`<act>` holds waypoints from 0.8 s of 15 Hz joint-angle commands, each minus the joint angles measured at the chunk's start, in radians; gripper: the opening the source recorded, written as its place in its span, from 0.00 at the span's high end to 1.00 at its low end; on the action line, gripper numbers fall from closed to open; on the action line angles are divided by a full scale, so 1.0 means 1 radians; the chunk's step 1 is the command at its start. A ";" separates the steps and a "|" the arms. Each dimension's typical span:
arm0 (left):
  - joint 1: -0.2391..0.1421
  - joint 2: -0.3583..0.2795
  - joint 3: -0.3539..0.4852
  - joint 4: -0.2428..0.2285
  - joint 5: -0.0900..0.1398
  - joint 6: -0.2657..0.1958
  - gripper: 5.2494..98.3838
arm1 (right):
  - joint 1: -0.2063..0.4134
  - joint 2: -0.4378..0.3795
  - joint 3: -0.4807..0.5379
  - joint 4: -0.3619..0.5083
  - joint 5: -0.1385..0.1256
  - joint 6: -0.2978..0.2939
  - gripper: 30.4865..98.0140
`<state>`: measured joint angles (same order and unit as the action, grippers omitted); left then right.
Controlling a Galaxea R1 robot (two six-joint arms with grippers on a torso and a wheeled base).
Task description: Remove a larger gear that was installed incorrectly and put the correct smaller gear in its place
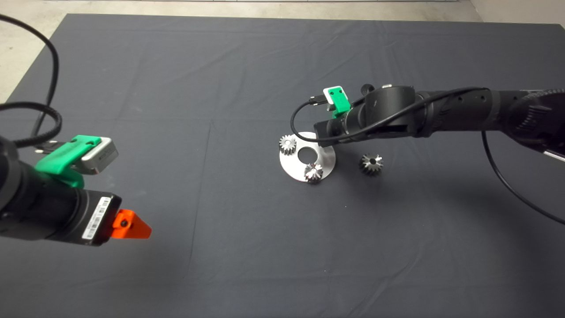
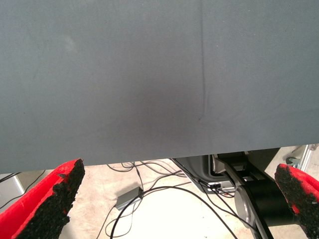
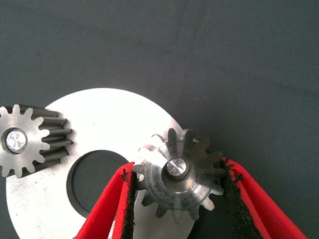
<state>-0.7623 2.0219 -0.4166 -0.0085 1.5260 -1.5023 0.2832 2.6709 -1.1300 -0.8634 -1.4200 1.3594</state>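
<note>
Dark grey mat (image 1: 220, 88); silvery round plate (image 3: 114, 114); red fingers (image 3: 107, 214), black pads.

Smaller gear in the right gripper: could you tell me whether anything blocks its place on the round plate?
No. The larger gear lies on the mat, clear of the plate, so that seat looks free. The right gripper holds the smaller gear over its peg on the plate. The left gripper waits open.
</note>
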 commanded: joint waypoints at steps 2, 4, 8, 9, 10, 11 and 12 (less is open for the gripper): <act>-0.011 -0.002 0.010 -0.019 0.008 -0.002 0.00 | 0.018 -0.002 0.001 -0.026 -0.008 0.005 0.86; -0.011 -0.002 0.008 -0.018 0.008 -0.002 0.00 | 0.018 -0.004 0.001 -0.026 -0.008 0.006 0.85; -0.011 -0.005 0.007 -0.018 0.008 -0.002 0.00 | 0.019 -0.005 0.006 -0.026 -0.010 0.006 0.82; -0.011 -0.004 0.007 -0.019 0.008 -0.002 0.00 | 0.019 -0.005 0.006 -0.026 -0.010 0.006 0.81; -0.011 -0.004 0.007 -0.018 0.008 -0.002 0.00 | 0.019 -0.005 0.006 -0.026 -0.010 0.006 0.81; -0.011 -0.004 0.007 -0.018 0.008 -0.002 0.00 | 0.019 -0.007 0.007 -0.026 -0.010 0.006 0.75; -0.011 -0.004 0.010 -0.019 0.008 -0.002 0.00 | 0.021 -0.009 0.009 -0.025 -0.010 0.007 0.73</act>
<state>-0.7623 2.0215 -0.4166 -0.0081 1.5260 -1.5023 0.2760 2.6677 -1.1328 -0.8640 -1.4296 1.3594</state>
